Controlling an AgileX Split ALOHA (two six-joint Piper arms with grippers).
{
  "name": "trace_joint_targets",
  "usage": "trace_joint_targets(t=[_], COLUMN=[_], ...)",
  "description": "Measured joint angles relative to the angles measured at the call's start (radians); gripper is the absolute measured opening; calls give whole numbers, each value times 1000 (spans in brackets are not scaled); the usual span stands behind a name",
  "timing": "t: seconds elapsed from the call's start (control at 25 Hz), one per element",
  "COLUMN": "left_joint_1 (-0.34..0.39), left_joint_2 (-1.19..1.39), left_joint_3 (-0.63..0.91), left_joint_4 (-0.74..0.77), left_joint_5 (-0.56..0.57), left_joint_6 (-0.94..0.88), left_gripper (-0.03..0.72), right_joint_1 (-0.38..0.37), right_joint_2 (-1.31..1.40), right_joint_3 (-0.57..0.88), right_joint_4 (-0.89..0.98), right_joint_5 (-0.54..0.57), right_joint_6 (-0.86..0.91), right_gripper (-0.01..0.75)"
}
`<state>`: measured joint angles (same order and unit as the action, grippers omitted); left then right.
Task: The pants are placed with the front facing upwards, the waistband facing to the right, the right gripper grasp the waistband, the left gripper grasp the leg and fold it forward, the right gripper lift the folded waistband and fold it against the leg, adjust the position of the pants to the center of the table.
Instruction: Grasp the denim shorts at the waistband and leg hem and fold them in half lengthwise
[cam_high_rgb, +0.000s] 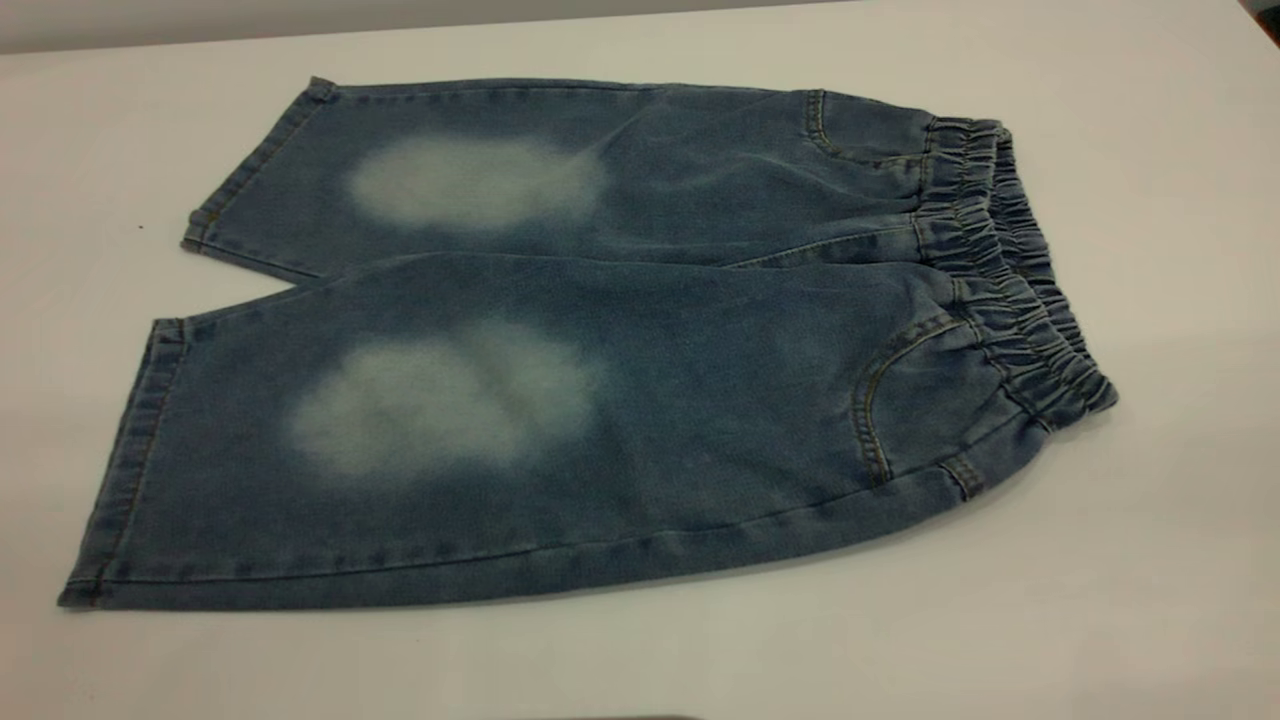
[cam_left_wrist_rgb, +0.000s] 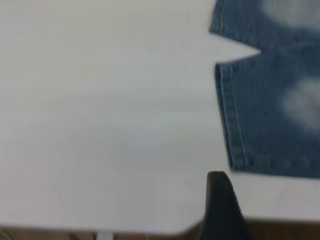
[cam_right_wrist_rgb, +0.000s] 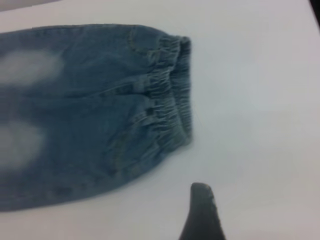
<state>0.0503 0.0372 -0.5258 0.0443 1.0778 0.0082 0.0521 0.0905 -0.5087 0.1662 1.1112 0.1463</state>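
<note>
Near edge first: bare tabletop (cam_high_rgb: 640, 670) runs along the bottom of the exterior frame, w/ a wide free strip below the pants (cam_high_rgb: 560, 400). Pants lie flat, front up, filling the frame's middle. Both legs point to frame left and the waistband (cam_high_rgb: 1010, 270) sits at frame right, so each end prob. faces the arm meant to take it.

Lower leg: hem at lower left, pale patch mid-leg, pocket seam near the band. Upper leg lies beyond it, hem at upper left. A narrow V of tabletop splits the two legs at the hems. Nothing folded yet; task looks to be at its start.

Claws: neither shows in the exterior view. Left claw (cam_left_wrist_rgb: 222, 207): only one dark tip is seen, off the cloth, near the leg hem. Right claw (cam_right_wrist_rgb: 202, 212): one dark tip, off the cloth, near the band's corner. Can't tell open or shut for either.

Room: free tabletop on all sides; widest right of the band and left of the hems. Far tabletop edge runs along the frame top, close behind the upper leg, so a fold toward the near side has more space.
</note>
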Motion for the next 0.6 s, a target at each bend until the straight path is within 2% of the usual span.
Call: trace_joint_targets(t=[0.16, 0.36, 0.6], left_joint_1=[0, 0, 0], left_joint_2=[194, 509, 821], left_joint_3=[-75, -139, -176], left_joint_4=[-6, -67, -221], left_joint_5=[-121, -230, -293], left_joint_6=[91, 128, 282], left_gripper=[421, 421, 421], right_joint_1=[0, 0, 0], right_joint_2=[183, 437, 783], right_joint_3=[-16, -16, -16], right_joint_4=[39, 111, 147], right_joint_5=[-57, -197, -376], right_joint_6=[-4, -132, -233], right_gripper=[454, 454, 476])
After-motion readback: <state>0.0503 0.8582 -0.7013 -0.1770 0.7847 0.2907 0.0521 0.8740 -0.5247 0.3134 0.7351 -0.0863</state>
